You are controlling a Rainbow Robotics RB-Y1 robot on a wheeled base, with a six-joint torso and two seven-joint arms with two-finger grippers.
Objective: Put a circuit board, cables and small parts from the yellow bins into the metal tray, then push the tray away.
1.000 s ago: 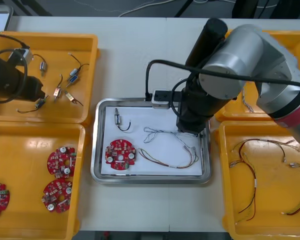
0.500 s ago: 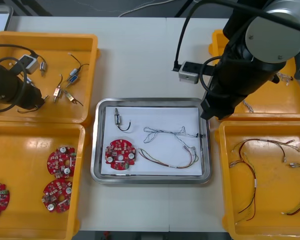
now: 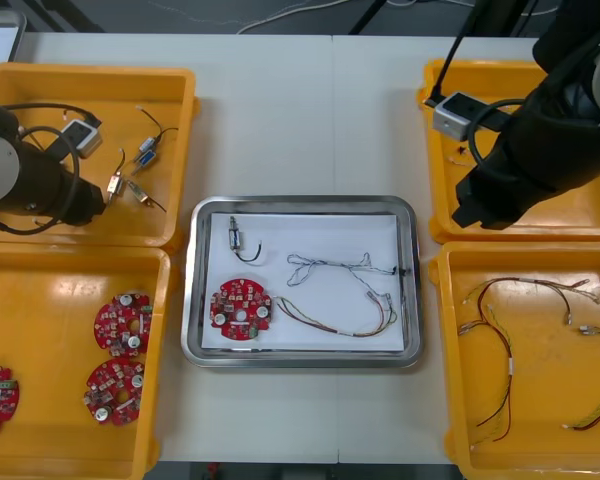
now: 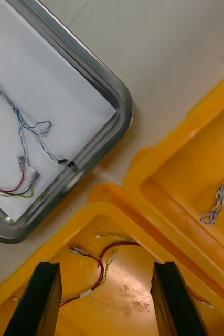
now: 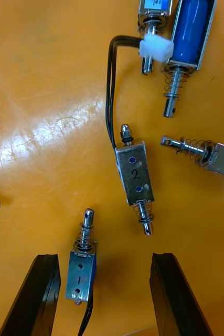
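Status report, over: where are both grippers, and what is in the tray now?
Left gripper open over small parts, far left bin. Right gripper open above right bins. Tray holds board, cables, one part. Nothing stands beyond it.

We see an electronics assembly lab: yellow bins (image 3: 90,70) of circuit boards (image 3: 122,324) lower left, cables (image 3: 508,385) lower right.

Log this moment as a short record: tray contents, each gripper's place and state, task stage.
tray contents: metal tray holds one circuit board, a blue and white cable, a red and yellow cable, one small metal part
left arm: left gripper open, over loose metal parts in the far left bin
right arm: right gripper open, empty, over the near right bin at its far edge
task stage: tray loaded, not yet pushed away
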